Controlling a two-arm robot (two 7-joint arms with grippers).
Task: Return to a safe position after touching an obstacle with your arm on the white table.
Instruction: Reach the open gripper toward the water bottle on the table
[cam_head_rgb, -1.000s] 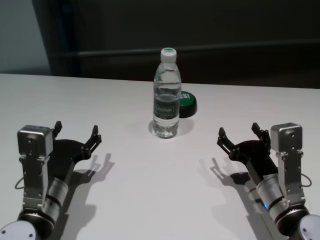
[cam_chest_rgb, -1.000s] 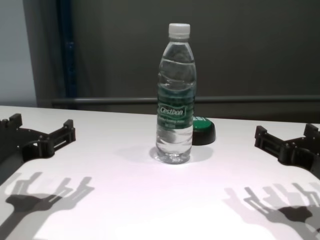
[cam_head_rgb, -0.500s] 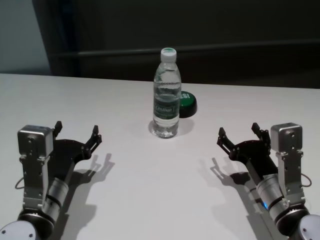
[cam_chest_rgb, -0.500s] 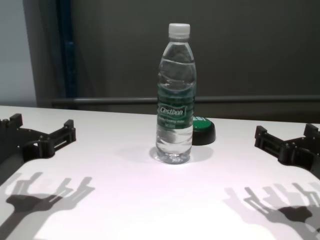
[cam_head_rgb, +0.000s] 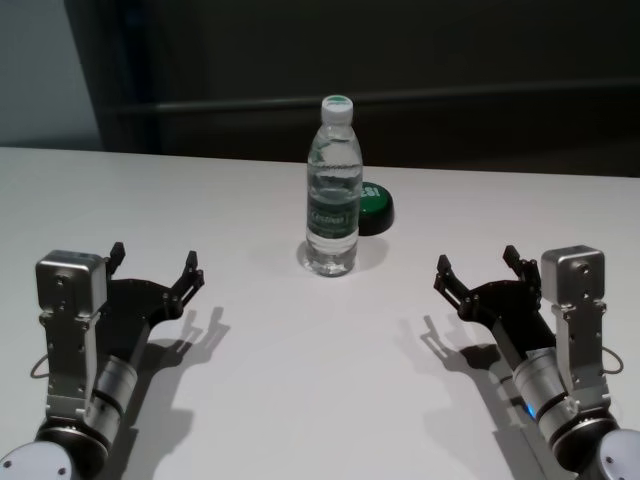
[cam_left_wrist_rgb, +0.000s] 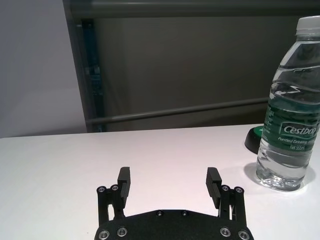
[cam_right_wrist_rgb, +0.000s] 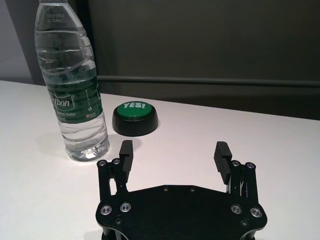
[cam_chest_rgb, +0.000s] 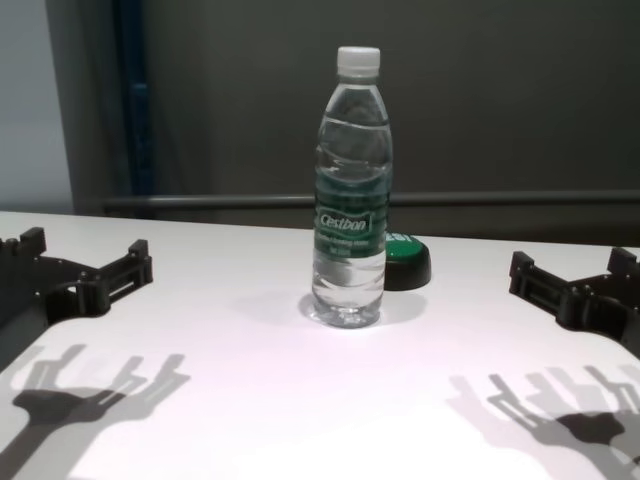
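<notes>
The obstacle (cam_head_rgb: 332, 190), a clear water bottle with a white cap and dark green label, stands upright near the middle of the white table (cam_head_rgb: 300, 400); it also shows as the obstacle (cam_chest_rgb: 350, 190), (cam_left_wrist_rgb: 290, 115), (cam_right_wrist_rgb: 72, 85). My left gripper (cam_head_rgb: 155, 262) hovers low over the table's near left, open and holding nothing, well apart from the bottle. My right gripper (cam_head_rgb: 478, 263) mirrors it at the near right, also open with nothing between its fingers. The wrist views show the left gripper (cam_left_wrist_rgb: 169, 181) and right gripper (cam_right_wrist_rgb: 173, 152) with wide gaps.
A low black button with a green "YES!" top (cam_head_rgb: 375, 205) sits just behind and to the right of the bottle, also visible as the button (cam_right_wrist_rgb: 135, 116). A dark wall with a horizontal rail (cam_chest_rgb: 200, 203) runs behind the table's far edge.
</notes>
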